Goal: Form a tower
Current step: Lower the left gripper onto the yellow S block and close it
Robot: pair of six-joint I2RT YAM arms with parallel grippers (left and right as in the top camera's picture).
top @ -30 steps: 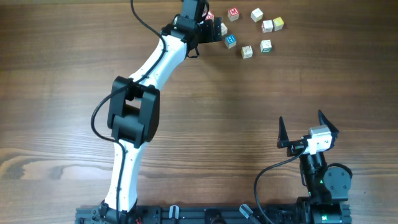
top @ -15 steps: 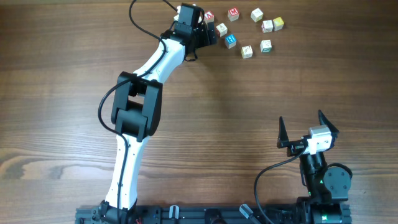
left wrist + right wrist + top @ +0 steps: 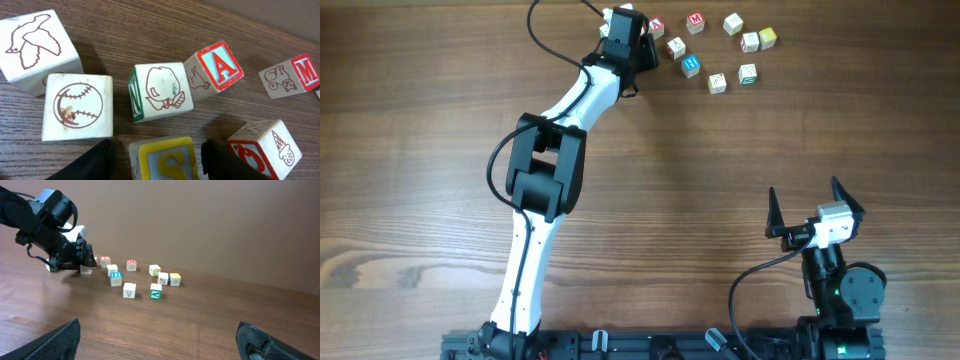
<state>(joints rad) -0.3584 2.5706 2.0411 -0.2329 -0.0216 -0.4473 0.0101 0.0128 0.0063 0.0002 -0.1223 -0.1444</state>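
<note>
Left claw (image 3: 643, 48) beside loose letter cubes (image 3: 691, 66)

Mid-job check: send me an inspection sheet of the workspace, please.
Surface: wooden table, no spills seen.
Job's things: no tower yet; letter cubes lie single at the far edge.
Clutter: nothing seen.
Tools: left tool open, astride the yellow S cube; right tool open, empty, at the near side.
Cables: black cable runs along the left arm; second cable loops by the right arm's base.
Surroundings: plain brown wall.
</note>
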